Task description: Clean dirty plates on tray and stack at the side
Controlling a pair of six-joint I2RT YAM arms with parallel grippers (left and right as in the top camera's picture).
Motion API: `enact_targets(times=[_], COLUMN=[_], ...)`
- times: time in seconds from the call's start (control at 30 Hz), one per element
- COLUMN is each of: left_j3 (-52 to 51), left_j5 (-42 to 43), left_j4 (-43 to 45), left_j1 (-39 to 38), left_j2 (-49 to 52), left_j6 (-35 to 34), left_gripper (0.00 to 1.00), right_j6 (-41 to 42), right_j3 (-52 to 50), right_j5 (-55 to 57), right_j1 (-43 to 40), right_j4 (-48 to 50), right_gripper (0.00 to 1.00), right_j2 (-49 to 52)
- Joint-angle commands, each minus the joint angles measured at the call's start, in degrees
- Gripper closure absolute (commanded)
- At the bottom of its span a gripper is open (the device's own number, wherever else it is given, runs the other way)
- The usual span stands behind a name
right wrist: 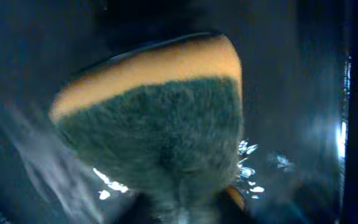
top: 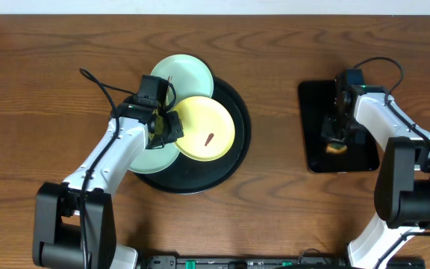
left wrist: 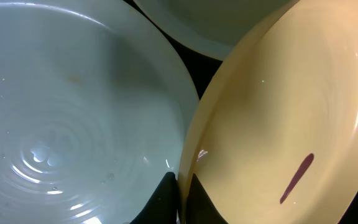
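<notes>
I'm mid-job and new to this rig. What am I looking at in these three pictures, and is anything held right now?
Two robot arms work at a wooden table. The wide picture looks down from above; the two close-ups come from a camera on each wrist. A round black tray carries two green plates and a yellow plate, some smeared red. The left arm's fingers pinch the yellow plate's rim. Over the small rectangular tray, the right arm's fingers are shut on a sponge.

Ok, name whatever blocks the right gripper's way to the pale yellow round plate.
Nothing visible: only brown wooden table lies between the right gripper, shut on a green-and-orange sponge, and the pale yellow round plate.
</notes>
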Motion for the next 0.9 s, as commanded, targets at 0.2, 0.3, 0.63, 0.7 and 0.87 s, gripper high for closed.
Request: enact_targets(times=[0.2, 0.3, 0.63, 0.7, 0.87], left_j3=[-0.26, -0.26, -0.52, -0.55, -0.61], left_j5=[-0.31, -0.31, -0.33, -0.33, -0.33], left_j4=[0.17, 0.15, 0.20, 0.17, 0.85], left_j1=[-0.22, -0.22, -0.22, -0.24, -0.24], left_j2=[-0.13, -0.13, 1.33, 1.70, 1.70], left_j6=[-0.50, -0.50, -0.46, -0.46, -0.42], left_gripper=[0.84, 0.71, 0.60, 0.60, 0.60], right_j6=[-4.94, -4.94, -4.92, -4.92, -4.92], right_j3=[1.70, 1.90, -0.37, -0.37, -0.37], right_j5=[-3.43, -2.95, -1.51, -1.51, -1.53], right_j1=[-0.09, -0.15, -0.15, -0.15, -0.15], right_j4=[-0.52, 0.31, 5.44, 5.20, 4.98], right_gripper=[0.44, 0.33, 0.29, 0.29, 0.29], right_j2=[0.96, 0.98, 1.44, 1.44, 1.44])
